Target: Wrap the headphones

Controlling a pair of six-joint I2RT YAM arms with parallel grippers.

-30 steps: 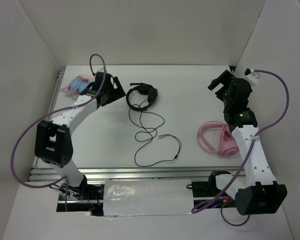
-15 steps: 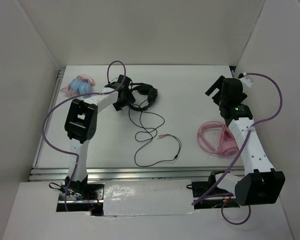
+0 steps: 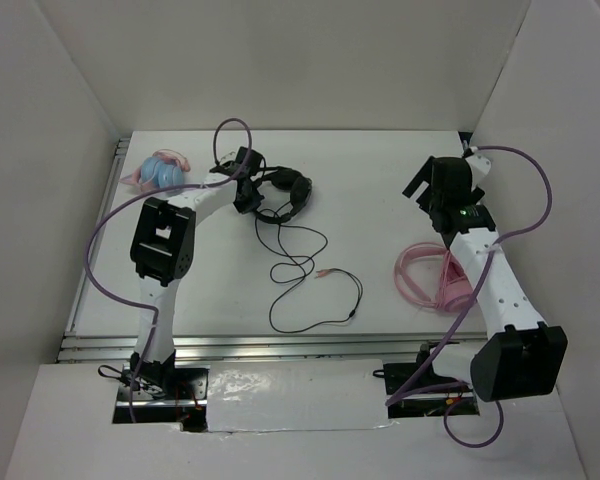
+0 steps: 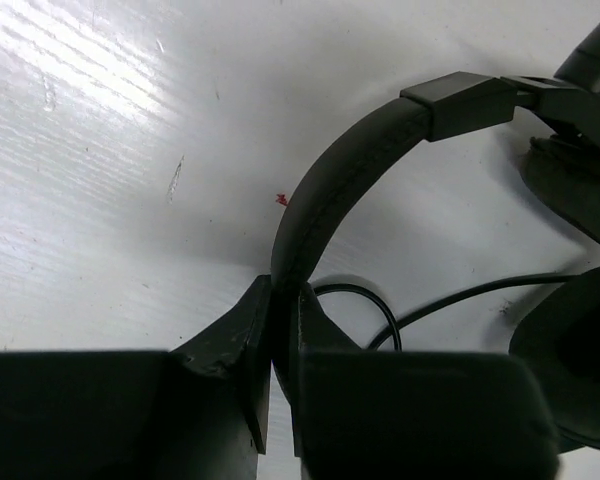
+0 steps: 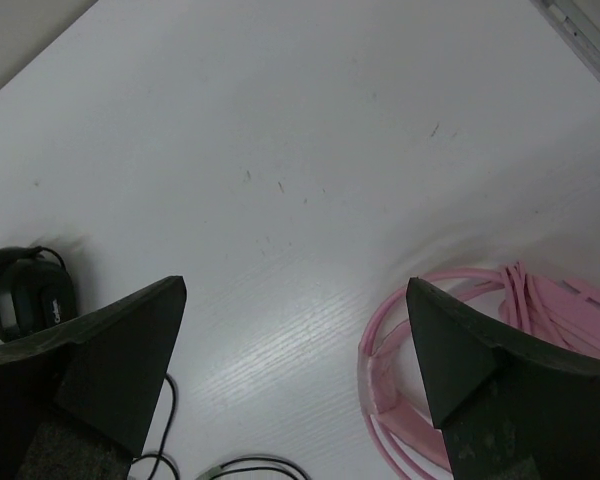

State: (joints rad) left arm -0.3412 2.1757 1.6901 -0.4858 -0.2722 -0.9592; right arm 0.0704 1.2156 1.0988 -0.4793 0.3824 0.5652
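The black headphones [image 3: 288,194] lie at the back middle of the table, and their thin cable [image 3: 310,280] trails toward the near edge in loose loops. My left gripper [image 3: 248,192] is at the headphones' left side. In the left wrist view it [image 4: 280,292] is shut on the black headband [image 4: 330,190], with an earcup [image 4: 580,350] to the right and the cable [image 4: 460,300] running past behind the fingers. My right gripper [image 3: 427,186] hovers open at the right. Its wrist view shows it [image 5: 295,290] wide above bare table, with one black earcup [image 5: 25,295] at the far left.
Pink headphones [image 3: 435,280] with a coiled pink cable lie under the right arm and also show in the right wrist view [image 5: 460,350]. Light blue and pink headphones [image 3: 160,170] sit at the back left. White walls enclose the table on three sides.
My left gripper came down to the black headphones and shut on the headband. The right arm drew slightly left.
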